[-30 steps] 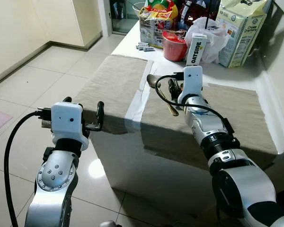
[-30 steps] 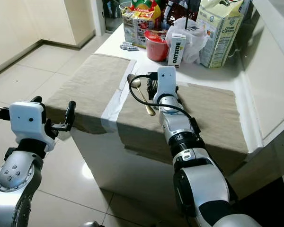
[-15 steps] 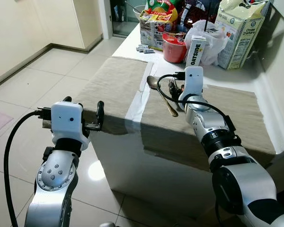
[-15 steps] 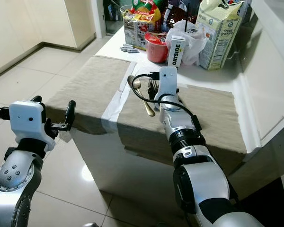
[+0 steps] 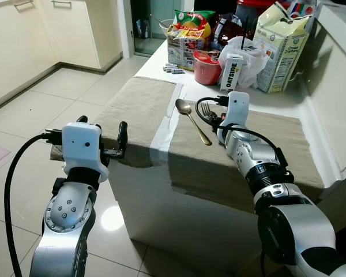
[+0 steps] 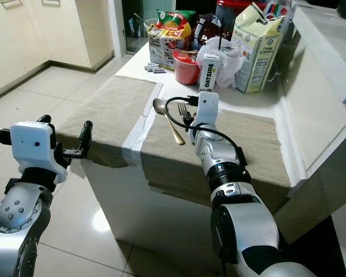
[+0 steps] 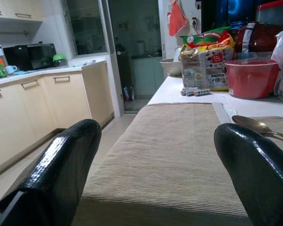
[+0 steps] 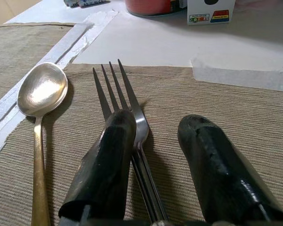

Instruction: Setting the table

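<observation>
Lowered a little since before, the right gripper point(image 8: 155, 165), fingers apart, is straddling a fork point(image 8: 120, 101) lying right of the spoon point(image 5: 190, 118) on the right placemat point(image 5: 265, 144), while the open left gripper point(image 5: 101, 138) is hovering above the tiled floor point(image 5: 40, 109).

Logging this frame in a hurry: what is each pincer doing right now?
Left pincer: open, holding nothing, at the edge of the left placemat.
Right pincer: open, over the fork on the right placemat, not gripping it.
</observation>
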{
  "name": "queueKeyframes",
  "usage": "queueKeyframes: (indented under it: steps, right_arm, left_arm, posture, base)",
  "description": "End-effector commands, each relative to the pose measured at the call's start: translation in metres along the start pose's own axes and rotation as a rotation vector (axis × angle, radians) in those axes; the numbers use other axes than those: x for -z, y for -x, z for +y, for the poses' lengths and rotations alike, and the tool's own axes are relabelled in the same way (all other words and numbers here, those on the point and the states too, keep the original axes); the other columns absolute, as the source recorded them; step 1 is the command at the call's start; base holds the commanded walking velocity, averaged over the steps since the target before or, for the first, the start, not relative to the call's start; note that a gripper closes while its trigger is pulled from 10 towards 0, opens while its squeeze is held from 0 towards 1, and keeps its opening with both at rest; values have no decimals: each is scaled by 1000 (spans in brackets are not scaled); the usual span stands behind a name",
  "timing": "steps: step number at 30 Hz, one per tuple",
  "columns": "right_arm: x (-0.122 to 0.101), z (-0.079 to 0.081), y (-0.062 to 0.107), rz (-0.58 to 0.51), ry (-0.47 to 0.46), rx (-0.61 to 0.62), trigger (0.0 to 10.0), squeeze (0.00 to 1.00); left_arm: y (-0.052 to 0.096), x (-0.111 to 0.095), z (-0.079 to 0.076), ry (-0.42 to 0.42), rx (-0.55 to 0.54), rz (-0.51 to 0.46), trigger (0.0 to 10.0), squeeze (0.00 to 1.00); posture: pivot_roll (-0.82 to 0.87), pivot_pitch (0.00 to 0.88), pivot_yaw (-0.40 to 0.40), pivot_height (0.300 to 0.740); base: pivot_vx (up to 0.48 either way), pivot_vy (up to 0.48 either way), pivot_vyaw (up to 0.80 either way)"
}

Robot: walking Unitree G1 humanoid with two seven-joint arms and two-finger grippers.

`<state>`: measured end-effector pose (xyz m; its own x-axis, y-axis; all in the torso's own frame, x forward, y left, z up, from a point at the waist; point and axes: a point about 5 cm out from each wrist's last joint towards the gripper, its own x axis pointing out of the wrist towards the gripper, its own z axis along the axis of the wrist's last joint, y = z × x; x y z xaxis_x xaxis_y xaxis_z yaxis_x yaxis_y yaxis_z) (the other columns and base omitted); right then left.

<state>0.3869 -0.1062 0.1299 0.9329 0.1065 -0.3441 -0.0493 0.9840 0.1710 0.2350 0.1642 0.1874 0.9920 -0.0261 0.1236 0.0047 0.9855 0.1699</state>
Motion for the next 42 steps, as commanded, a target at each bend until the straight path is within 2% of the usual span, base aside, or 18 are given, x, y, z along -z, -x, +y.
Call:
queueKeyframes:
  steps: [1,6,8,9,10,11,12,15,16,19,26,28,29,30,32,33,37,42]
  right_arm:
    - [33,0,1,125,3,-4,0,0]
    - [28,5,1,93,20,-24,0,0]
    - [20,10,1,39,47,-41,0,0]
    - [10,13,2,-30,102,-49,0,0]
    - [10,13,2,-30,102,-49,0,0]
    - [-11,20,5,-164,188,-67,0,0]
    - [-11,20,5,-164,188,-67,0,0]
    - [-48,34,16,-419,313,-93,0,0]
    - [-48,34,16,-419,313,-93,0,0]
    - [-72,45,30,-609,393,-116,0,0]
    - [-90,56,48,-774,392,-168,0,0]
    - [-89,54,47,-752,373,-153,0,0]
    - [-86,51,43,-706,348,-136,431,0]
    - [-81,45,38,-646,314,-105,10000,0]
    - [-77,41,35,-612,294,-85,10000,0]
    - [-72,36,32,-565,274,-66,10000,1000]
    - [-64,23,32,-491,228,-25,10000,1000]
    - [-66,18,37,-511,240,-15,10000,1000]
  left_arm:
    - [-4,-6,0,-15,11,-25,10000,0]
    - [-5,-8,0,-17,10,-36,10000,0]
    - [-6,-9,1,-20,9,-41,10000,0]
    - [-7,-10,1,-19,7,-45,10000,0]
    - [-7,-10,1,-19,7,-45,10000,0]
    - [-8,-11,2,-19,4,-52,10000,0]
    - [-8,-11,2,-19,4,-52,10000,0]
    - [-9,-12,2,-20,4,-57,10000,0]
    - [-9,-12,2,-20,4,-57,10000,0]
    - [-9,-12,2,-19,3,-60,10000,0]
    - [-9,-12,1,-16,4,-60,10000,0]
    - [-9,-12,1,-15,5,-60,10000,0]
    - [-9,-12,1,-16,6,-60,10000,0]
    - [-9,-12,1,-16,6,-60,10000,0]
    - [-9,-13,1,-17,6,-61,10000,0]
    - [-10,-13,1,-17,6,-61,10000,0]
    - [-9,-13,1,-19,5,-61,10000,0]
    - [-10,-13,1,-19,6,-60,10000,0]
  posture:
    - [78,9,20,728]
    - [78,12,23,728]
    - [78,12,23,728]
    - [79,14,24,728]
    - [79,14,24,728]
    - [79,14,24,728]
    - [79,14,24,728]
    - [78,19,26,728]
    - [78,19,26,728]
    - [78,19,26,728]
    - [78,19,26,728]
    - [78,19,26,728]
    - [78,19,26,728]
    - [72,25,28,728]
    - [72,25,28,728]
    - [72,25,28,728]
    - [72,28,29,728]
    - [64,26,29,728]
  base:
    - [0,0,0]
    - [0,0,0]
    - [0,0,0]
    - [0,0,0]
    - [0,0,0]
    - [0,0,0]
    - [0,0,0]
    - [0,0,0]
    - [0,0,0]
    - [0,0,0]
    - [0,0,0]
    - [0,0,0]
    - [0,0,0]
    - [0,0,0]
    - [0,0,0]
    - [0,0,0]
    - [0,0,0]
    - [0,0,0]
